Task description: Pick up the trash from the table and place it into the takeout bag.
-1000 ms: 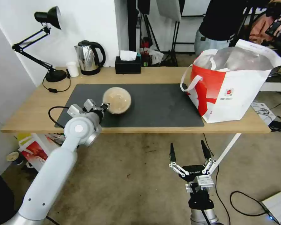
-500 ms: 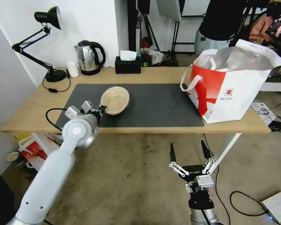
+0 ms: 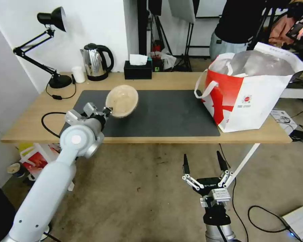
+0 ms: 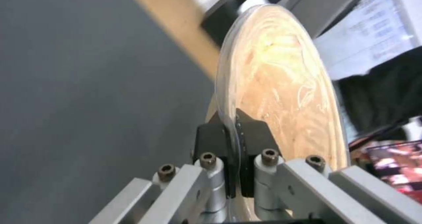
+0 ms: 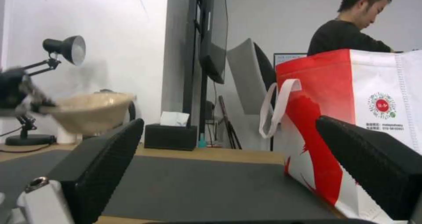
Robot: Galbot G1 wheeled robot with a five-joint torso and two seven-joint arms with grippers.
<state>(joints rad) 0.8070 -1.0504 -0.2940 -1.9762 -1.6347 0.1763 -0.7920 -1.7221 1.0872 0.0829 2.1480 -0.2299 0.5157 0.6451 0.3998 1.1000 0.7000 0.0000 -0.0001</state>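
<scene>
Your left gripper has the bowl pinched by its near rim; the black fingers sit one on each side of the thin edge, closed down onto it, as the left wrist view shows. The bowl is clear of the mat, hanging in the air just beyond the fingertips and tilted, with its open side turned toward you and to the left. In the right wrist view the bowl shows in profile above the table, with a gap between its underside and the surface.

The bag stands upright on the table's right end, well apart from the left fingertips and off to their right, with most of the mat between the two. Its mouth is open at the top, silver lining showing, and a white handle hangs off the side facing the bowl.

Your right gripper is parked low in front of the table, below its front edge, fingers spread wide and holding nothing. From its own camera the two black fingers frame the mat and the bag, which stands ahead of them and to the right.

At the back of the table, past the bowl from the left fingers: lamp, kettle, tissue box.
</scene>
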